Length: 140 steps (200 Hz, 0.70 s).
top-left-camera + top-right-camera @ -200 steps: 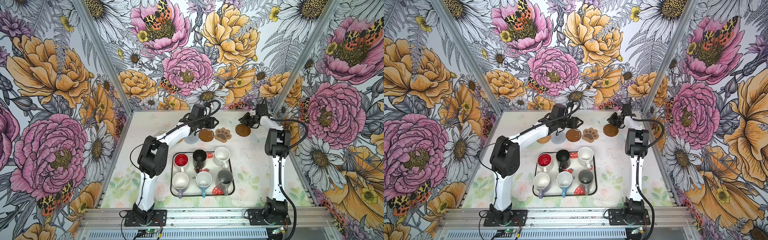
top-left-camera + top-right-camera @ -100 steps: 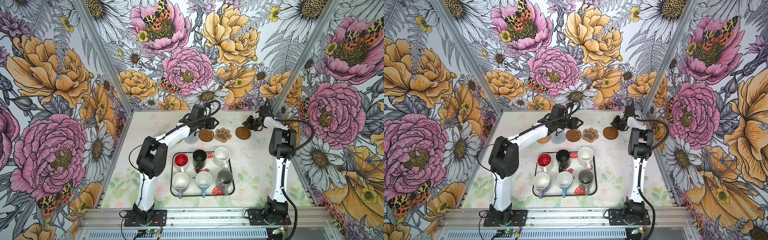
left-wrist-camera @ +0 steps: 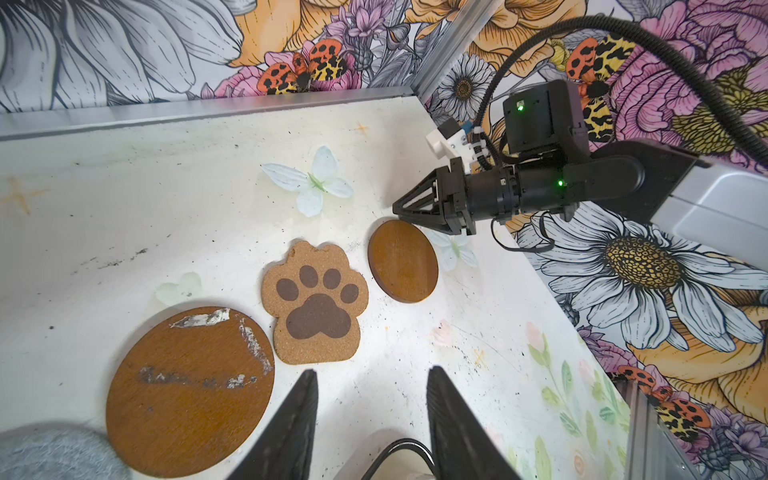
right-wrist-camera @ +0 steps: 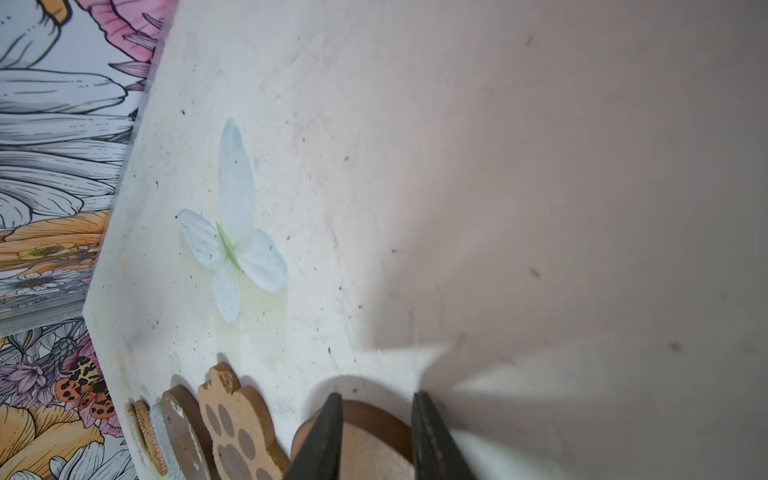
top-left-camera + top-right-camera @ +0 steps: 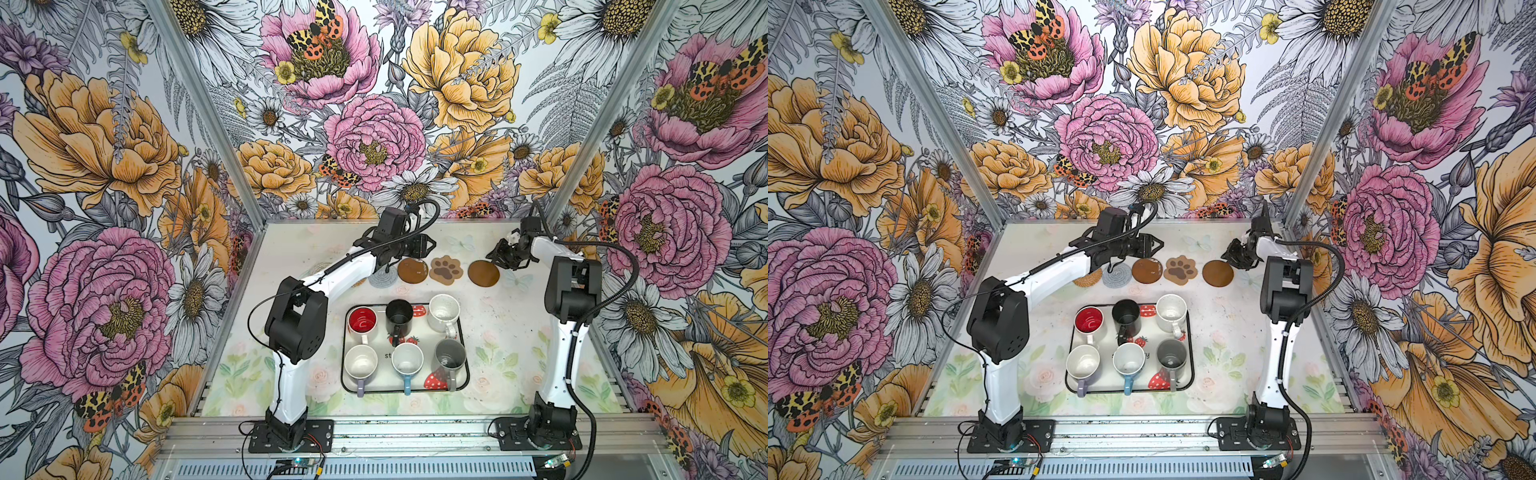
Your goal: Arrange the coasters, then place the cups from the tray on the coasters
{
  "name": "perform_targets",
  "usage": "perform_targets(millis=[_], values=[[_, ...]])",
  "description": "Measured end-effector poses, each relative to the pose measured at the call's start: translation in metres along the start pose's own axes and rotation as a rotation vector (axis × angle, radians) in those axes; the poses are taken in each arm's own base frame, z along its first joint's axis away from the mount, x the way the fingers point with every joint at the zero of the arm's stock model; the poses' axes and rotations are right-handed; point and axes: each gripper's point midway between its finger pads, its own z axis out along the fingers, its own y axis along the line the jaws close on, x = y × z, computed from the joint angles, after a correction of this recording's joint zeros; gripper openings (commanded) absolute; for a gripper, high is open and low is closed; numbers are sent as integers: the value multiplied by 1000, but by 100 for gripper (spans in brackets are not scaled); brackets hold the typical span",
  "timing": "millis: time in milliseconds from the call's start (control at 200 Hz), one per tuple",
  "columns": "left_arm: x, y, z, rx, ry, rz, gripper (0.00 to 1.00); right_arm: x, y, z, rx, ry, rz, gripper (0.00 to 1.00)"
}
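Note:
Five coasters lie in a row at the back of the table: a rattan one (image 5: 1088,277) half under my left arm, a grey spiral (image 5: 1116,274), a scratched brown disc (image 5: 412,270), the paw coaster (image 5: 446,269) and a second brown disc (image 5: 483,273). My right gripper (image 5: 492,255) is at that disc's far right edge. In the right wrist view the right gripper (image 4: 376,399) has its jaws apart, with the disc (image 4: 374,449) flat beneath. My left gripper (image 3: 372,399) hovers open and empty beside the scratched disc (image 3: 187,390). Six cups stand in the tray (image 5: 343,353).
The tray holds red-inside (image 5: 362,322), black (image 5: 399,318) and speckled white (image 5: 444,309) cups at the back, and lilac (image 5: 360,361), light blue (image 5: 407,359) and grey (image 5: 449,353) at the front. Metal wall rails border the table on three sides, close behind the coasters.
The right gripper has come down toward the front, and the right brown disc has shifted slightly forward into line with the paw coaster. Its jaws have parted. The left arm has moved slightly.

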Motion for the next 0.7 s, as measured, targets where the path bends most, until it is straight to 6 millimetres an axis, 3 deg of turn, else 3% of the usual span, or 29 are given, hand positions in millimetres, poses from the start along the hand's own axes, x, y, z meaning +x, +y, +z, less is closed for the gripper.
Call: perform_targets(millis=[320, 701], values=[[-19, -11, -39, -32, -73, 54, 45, 15, 0, -53, 73, -58, -78, 43], [-14, -9, -73, -93, -106, 61, 46, 60, -36, -39, 141, 47, -31, 40]])
